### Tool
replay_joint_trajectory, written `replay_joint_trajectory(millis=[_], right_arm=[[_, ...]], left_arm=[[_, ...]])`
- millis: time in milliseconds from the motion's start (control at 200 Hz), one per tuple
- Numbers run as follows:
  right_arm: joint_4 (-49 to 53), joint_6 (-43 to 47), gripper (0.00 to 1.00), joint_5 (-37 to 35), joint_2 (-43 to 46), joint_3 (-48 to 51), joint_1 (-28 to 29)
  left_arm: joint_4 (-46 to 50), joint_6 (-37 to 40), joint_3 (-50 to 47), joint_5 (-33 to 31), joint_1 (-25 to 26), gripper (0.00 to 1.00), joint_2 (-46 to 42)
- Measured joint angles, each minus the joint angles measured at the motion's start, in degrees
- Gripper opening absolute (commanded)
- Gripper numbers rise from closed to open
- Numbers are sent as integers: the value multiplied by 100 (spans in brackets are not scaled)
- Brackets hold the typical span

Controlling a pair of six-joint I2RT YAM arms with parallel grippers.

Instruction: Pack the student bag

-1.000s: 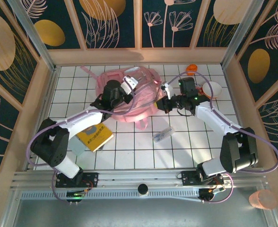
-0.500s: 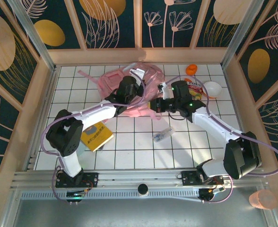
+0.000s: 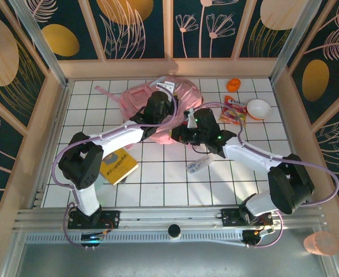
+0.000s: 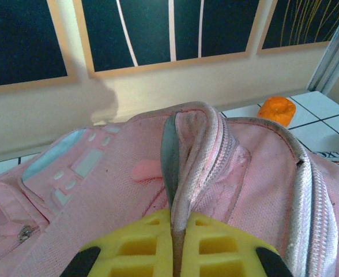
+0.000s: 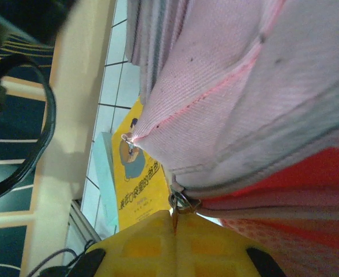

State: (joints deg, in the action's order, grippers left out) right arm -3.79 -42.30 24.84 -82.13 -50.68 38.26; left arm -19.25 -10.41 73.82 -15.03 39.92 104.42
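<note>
The pale pink student bag lies at the back middle of the table. My left gripper rests over its top, and in the left wrist view the yellow fingers are shut on a raised fold of the bag's zip edge. My right gripper sits at the bag's near right edge. In the right wrist view it is shut on the metal zip pull, with the bag's pink fabric above it and a red lining beside the zip.
A yellow book lies near the left arm. A small clear item sits mid-table. At the back right are an orange object, a snack packet and a white bowl.
My right gripper has moved left along the bag's near edge. The left gripper shifted right and toward the back, and the bag slid backward with it.
</note>
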Motion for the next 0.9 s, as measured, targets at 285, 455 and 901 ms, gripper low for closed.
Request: replay_joint_trajectory(millis=[285, 455, 901], right_arm=[[-26, -221, 54, -136, 234, 109, 17], [-63, -356, 81, -234, 1300, 472, -439], [-1663, -1545, 96, -223, 1421, 1261, -1003]], left_arm=[[-96, 396, -42, 262, -9, 0, -26], [-262, 719, -487, 1104, -197, 0, -315], [-321, 940, -678, 3095, -734, 0, -608]])
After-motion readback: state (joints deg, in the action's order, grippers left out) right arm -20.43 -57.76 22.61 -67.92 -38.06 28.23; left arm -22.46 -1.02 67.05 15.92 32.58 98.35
